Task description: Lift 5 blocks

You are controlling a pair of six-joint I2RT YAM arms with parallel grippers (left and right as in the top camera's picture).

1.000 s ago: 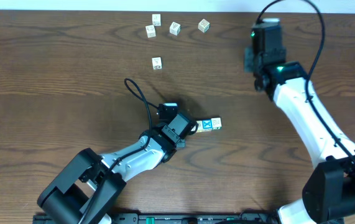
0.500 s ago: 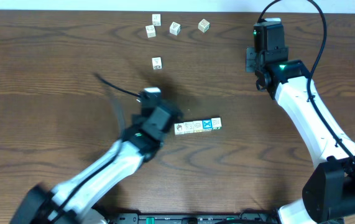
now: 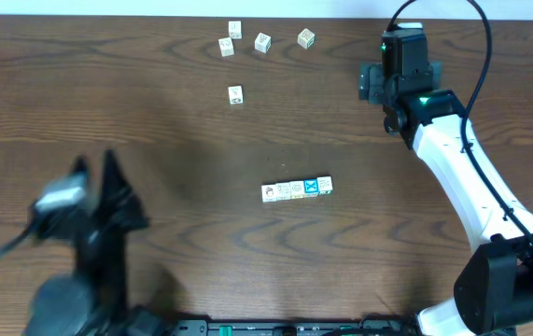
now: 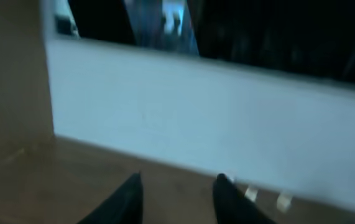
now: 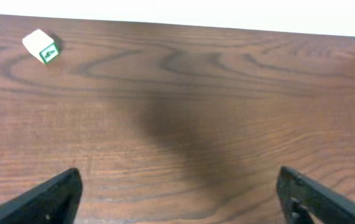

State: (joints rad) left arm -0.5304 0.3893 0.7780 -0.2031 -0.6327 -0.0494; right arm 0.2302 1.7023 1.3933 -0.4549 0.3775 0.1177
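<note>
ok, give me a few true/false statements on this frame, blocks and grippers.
1. The five blocks lie in one row on the table. True.
2. The left gripper holds the row. False: it is well away at the table's left, with nothing between its fingers.
3. The right gripper is wide open and empty. True.
4. The blue X block is at the row's left end. False: it is second from the right end.

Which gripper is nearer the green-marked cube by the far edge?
Right. The right gripper hangs just to the right of the green-marked cube, fingers wide open. The left gripper is far off at the near left, blurred in the overhead view.
</note>
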